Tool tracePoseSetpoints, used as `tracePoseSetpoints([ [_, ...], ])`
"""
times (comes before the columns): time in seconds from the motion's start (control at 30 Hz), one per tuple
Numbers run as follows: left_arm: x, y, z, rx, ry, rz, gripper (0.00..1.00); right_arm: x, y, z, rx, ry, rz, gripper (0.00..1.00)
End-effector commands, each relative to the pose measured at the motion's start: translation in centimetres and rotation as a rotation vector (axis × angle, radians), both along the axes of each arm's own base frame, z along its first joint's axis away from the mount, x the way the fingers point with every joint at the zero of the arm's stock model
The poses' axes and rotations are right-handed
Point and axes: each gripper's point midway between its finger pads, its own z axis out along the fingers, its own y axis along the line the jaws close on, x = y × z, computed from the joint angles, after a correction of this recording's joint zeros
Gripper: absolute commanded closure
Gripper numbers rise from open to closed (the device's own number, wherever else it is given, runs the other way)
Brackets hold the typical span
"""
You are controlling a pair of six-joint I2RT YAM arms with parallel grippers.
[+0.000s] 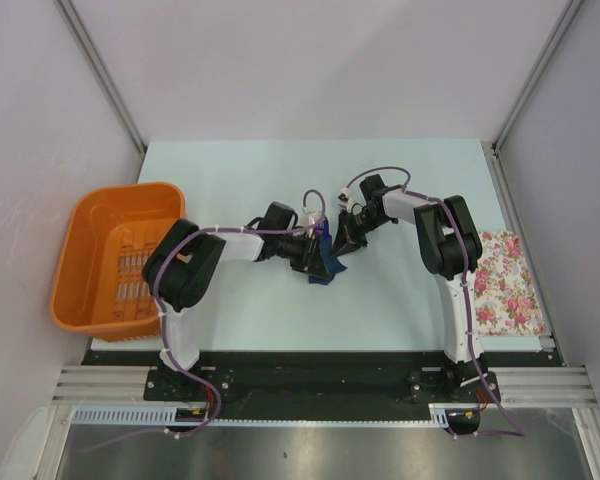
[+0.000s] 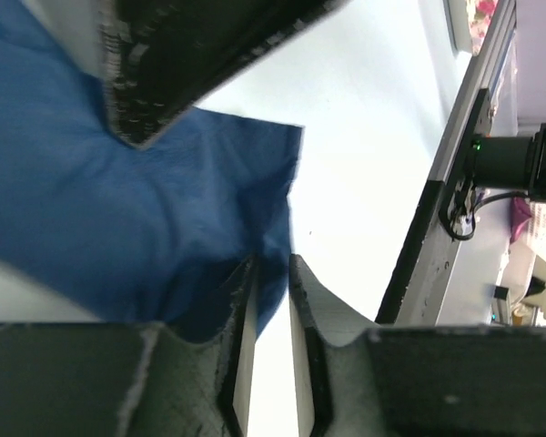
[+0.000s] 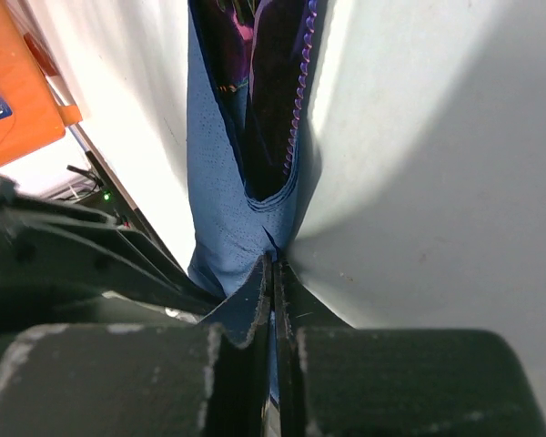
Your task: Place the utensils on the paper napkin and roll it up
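Navy napkin (image 1: pixel 324 272) sits near the middle of the table (image 1: pixel 230 180), lifted and bunched between the two gripper heads rather than lying flat. In the right wrist view it hangs as a long, narrow fold (image 3: pixel 217 228), and inside that fold we see the purple utensils (image 3: pixel 278 100), one showing a finely toothed edge; how many pieces there are we cannot tell. The right gripper (image 3: pixel 275 271) is fully closed, its fingertips pinching the napkin's lower edge. The left gripper (image 2: pixel 271 273) has its jaws parted by a narrow gap; a corner of the blue sheet (image 2: pixel 118 218) reaches in between the tips and lies against one finger, and pale table shows through the rest of the gap, so we read no firm pinch there. From above, both arms lean inward and their heads meet over the napkin. The table is a plain, pale mint surface. An orange basket (image 1: pixel 90 205) stands at its left edge and a white cloth with pink flowers (image 1: pixel 507 282) lies at its right edge, both well apart from the napkin. A black rail (image 1: pixel 330 365) carries the arm bases along the near edge. Plain light grey walls (image 1: pixel 310 70) close in the far side and flanks, joined by slanting metal posts (image 1: pixel 105 75).
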Motion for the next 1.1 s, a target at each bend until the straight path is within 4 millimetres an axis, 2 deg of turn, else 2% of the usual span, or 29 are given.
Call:
tracePoseSetpoints([
  [0.0, -0.7, -0.3, -0.8, -0.011, -0.004, -0.016, 0.77, 0.0, -1.0, -2.4, -0.089, -0.007, -0.002, 1.0],
  [0.13, -1.3, 1.0, -3.7, 0.029, 0.077, 0.022, 0.82, 0.1, -1.0, -2.3, -0.087, -0.009, -0.004, 1.0],
  [0.27, -0.4, 1.9, -5.0, 0.03, 0.134, 0.08, 0.86, 0.6, -1.2, -1.3, -0.07, -0.016, -0.021, 0.97],
  [0.3, -0.3, 2.0, -5.0, 0.025, 0.145, 0.088, 0.87, 0.6, -1.1, -0.8, -0.054, -0.013, -0.023, 0.94],
  [0.33, -0.3, 1.9, -5.0, 0.018, 0.15, 0.085, 0.87, 0.8, -1.2, -0.5, -0.049, -0.008, -0.036, 0.83],
  [0.4, -0.4, 1.9, -5.2, 0.013, 0.163, 0.079, 0.89, 1.3, -1.1, 0.6, -0.029, -0.021, -0.044, 0.73],
  [0.43, -0.4, 1.9, -5.2, 0.012, 0.166, 0.077, 0.89, 1.5, -1.0, 1.0, -0.021, -0.024, -0.053, 0.65],
  [0.53, -0.6, 2.0, -5.4, 0.014, 0.173, 0.074, 0.89, 2.6, -1.1, 1.9, -0.011, -0.043, -0.085, 0.54],
  [0.63, -0.7, 2.3, -5.6, 0.019, 0.179, 0.076, 0.89, 3.2, -0.8, 1.7, -0.034, -0.067, -0.084, 0.49],
  [0.77, -0.5, 2.4, -5.6, 0.022, 0.173, 0.076, 0.89, 2.6, 0.2, 0.4, -0.088, -0.075, -0.054, 0.47],
  [0.9, -0.2, 2.4, -5.5, 0.02, 0.171, 0.078, 0.9, 2.4, 0.9, -1.2, -0.137, -0.074, -0.045, 0.48],
  [1.07, 0.1, 2.6, -5.4, 0.02, 0.166, 0.088, 0.9, 2.4, 0.6, -3.1, -0.221, -0.086, -0.05, 0.5],
])
